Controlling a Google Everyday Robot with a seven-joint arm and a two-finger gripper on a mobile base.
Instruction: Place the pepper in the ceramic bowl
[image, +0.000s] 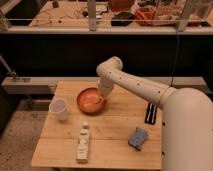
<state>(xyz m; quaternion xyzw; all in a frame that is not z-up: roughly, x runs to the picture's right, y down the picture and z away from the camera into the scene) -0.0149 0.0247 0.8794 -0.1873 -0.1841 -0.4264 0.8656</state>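
**Wooden table, claw down at the orange bowl**

Pale wooden table (115, 125) stands before a dark wall, with a cluttered bench behind a rail above it. The white arm bends down from the right, and its claw (103, 97) sits at the right inner edge of the ceramic bowl (85, 95), low inside the rim. The claw is closed tight; whether it grips anything cannot be seen.

The pepper (95, 103) shows only as a lighter orange, elongated streak inside the bowl, just beside the claw tip. Its colour is so near the glaze that its outline is unclear, as is whether it rests on the bowl's floor.

The bowl is round, shallow and glossy orange-brown. Left of it, just apart, stands a translucent white cup (59, 109); its contents cannot be made out. Nearer the front edge lies a white bottle (83, 144), with a blue sponge (138, 137) to its right.
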